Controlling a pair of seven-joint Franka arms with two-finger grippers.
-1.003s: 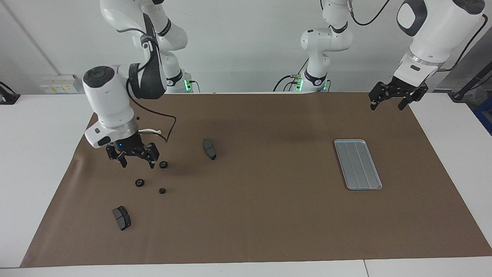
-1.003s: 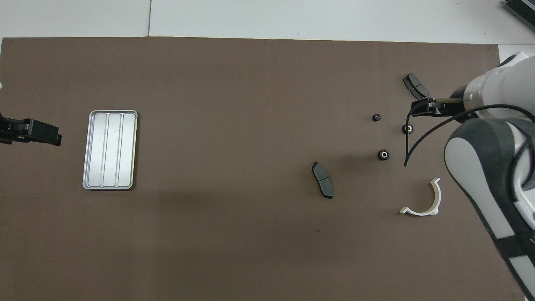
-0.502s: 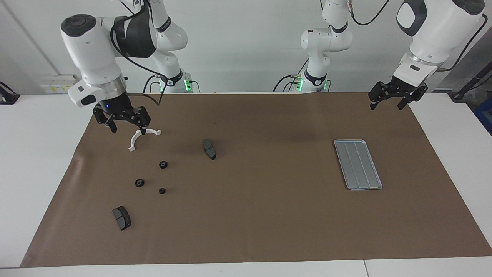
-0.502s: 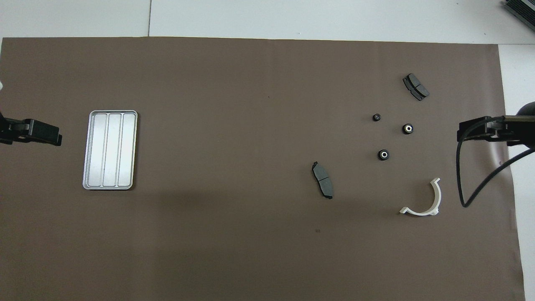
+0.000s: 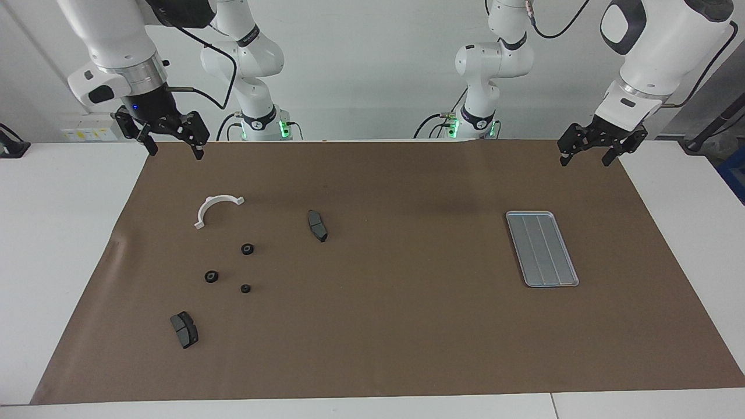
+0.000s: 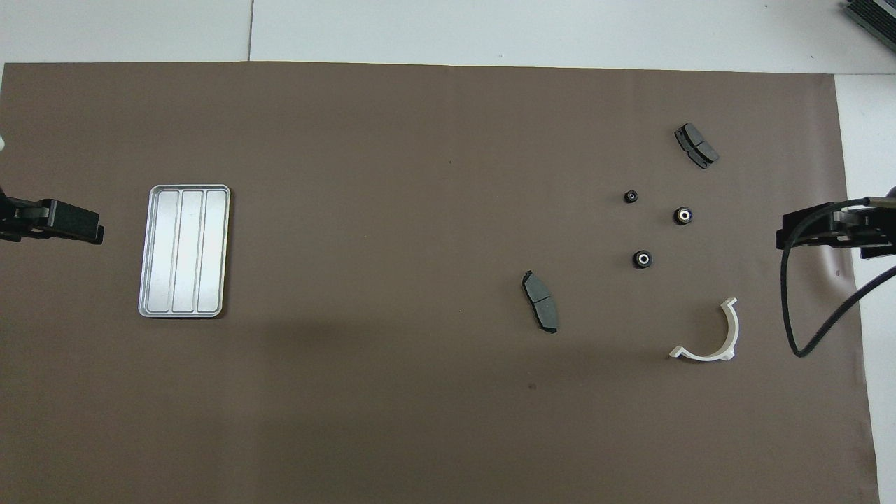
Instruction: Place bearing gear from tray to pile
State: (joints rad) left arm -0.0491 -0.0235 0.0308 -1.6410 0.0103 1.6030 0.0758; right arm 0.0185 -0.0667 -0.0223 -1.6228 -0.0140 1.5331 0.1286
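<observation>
Gears (image 5: 246, 249) lie in a loose pile of three toward the right arm's end of the surface, while the tray (image 5: 542, 248) sits bare at the left arm's end, so we judge the transfer not done. Right pincer (image 5: 162, 129) hangs wide and holds nothing, above the brown mat's (image 5: 407, 326) edge nearest the robots; left pincer (image 5: 603, 141) waits, equally wide, above the mat's edge beside the tray. We should retreat high, since the white half-ring (image 5: 216, 208) and two dark pads (image 5: 317, 226) flank the pile; mid-mat offers open room.
</observation>
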